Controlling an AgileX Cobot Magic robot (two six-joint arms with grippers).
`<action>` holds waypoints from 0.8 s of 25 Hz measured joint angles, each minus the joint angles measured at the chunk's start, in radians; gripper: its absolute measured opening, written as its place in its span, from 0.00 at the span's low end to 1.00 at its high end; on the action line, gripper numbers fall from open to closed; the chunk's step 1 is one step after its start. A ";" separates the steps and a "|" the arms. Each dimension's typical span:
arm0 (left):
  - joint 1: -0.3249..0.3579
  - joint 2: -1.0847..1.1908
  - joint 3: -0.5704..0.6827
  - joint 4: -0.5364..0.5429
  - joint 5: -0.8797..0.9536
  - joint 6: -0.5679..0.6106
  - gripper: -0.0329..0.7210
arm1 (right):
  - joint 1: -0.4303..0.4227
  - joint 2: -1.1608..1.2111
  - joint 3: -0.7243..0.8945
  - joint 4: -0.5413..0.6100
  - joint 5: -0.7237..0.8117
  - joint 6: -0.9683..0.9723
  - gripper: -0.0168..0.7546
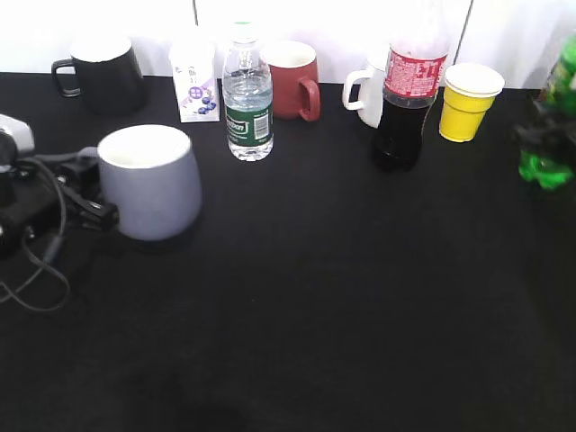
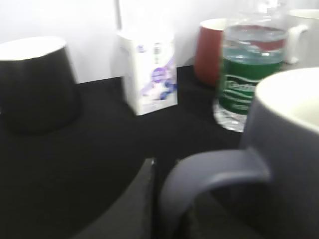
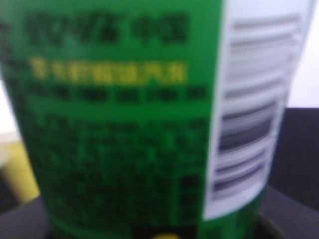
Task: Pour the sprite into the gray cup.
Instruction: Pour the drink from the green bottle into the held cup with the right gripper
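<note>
The gray cup (image 1: 153,184) is held upright above the black table at the left, white inside. My left gripper (image 1: 90,193) is shut on its loop handle; in the left wrist view the handle (image 2: 209,172) sits between the two visible fingers of that gripper (image 2: 167,172). The sprite (image 1: 547,169), bright green, is at the far right edge, cut off by the frame. My right gripper (image 1: 540,135) is a dark shape clasped around it. In the right wrist view the sprite's green label (image 3: 124,124) fills most of the frame, and the jaws show at the bottom corners.
Along the back stand a black mug (image 1: 103,72), a small white carton (image 1: 195,85), a clear water bottle (image 1: 247,99), a dark red mug (image 1: 292,79), a white mug (image 1: 367,94), a cola bottle (image 1: 409,90) and a yellow cup (image 1: 468,101).
</note>
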 joint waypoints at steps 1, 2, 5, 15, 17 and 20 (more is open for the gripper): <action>-0.016 0.000 0.000 0.009 0.000 0.000 0.12 | 0.005 -0.064 0.064 -0.037 -0.005 0.000 0.58; -0.036 0.000 0.000 0.016 0.000 0.000 0.12 | 0.020 -0.127 0.133 -0.063 -0.012 -0.002 0.58; -0.096 0.000 0.000 0.018 0.000 0.000 0.12 | 0.181 -0.294 0.261 -0.091 -0.007 -0.009 0.58; -0.255 0.000 0.000 0.031 0.000 0.000 0.12 | 0.549 -0.336 0.126 -0.102 0.330 -0.649 0.58; -0.255 0.000 0.000 0.032 0.000 0.000 0.12 | 0.549 -0.336 0.126 -0.087 0.333 -0.814 0.58; -0.255 0.000 0.000 0.065 0.000 0.000 0.12 | 0.549 -0.336 0.126 0.018 0.333 -1.050 0.58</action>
